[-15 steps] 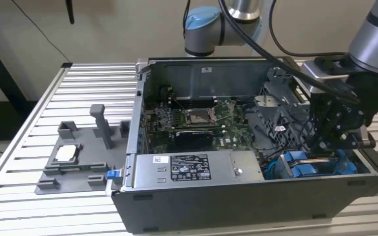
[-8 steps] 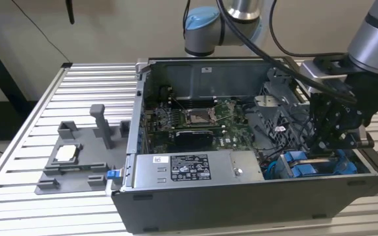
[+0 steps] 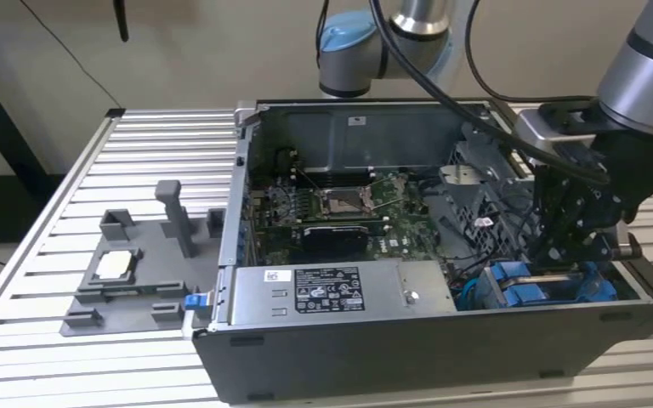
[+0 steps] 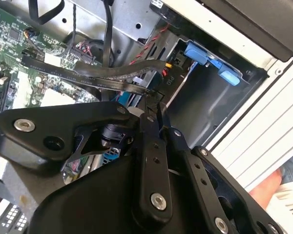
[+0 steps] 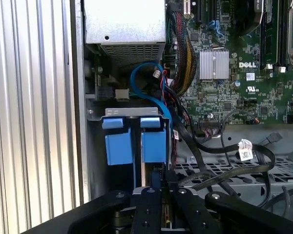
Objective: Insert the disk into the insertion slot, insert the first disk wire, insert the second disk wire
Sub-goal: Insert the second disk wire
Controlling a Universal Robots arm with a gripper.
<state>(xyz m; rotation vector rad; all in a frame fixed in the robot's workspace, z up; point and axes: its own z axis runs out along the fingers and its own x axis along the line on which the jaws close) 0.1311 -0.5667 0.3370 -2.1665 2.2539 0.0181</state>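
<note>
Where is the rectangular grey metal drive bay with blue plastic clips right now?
In the exterior view, the grey metal drive bay with blue clips sits at the open computer case's front corner on that view's right, beside the long grey power-supply box, directly beneath the gripper.

The insertion slot (image 5: pixel 135 146), a grey metal bay with blue clips, sits in the case's corner beside the power supply (image 5: pixel 124 29).

A robotics lab: slatted aluminium bench (image 3: pixel 54 221); opened computer case (image 3: pixel 440 340); grey fixture (image 3: pixel 133 280).

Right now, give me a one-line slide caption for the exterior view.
Robot arm reaching into an open computer case, gripper lowered beside the blue clips at the drive bay.
</note>
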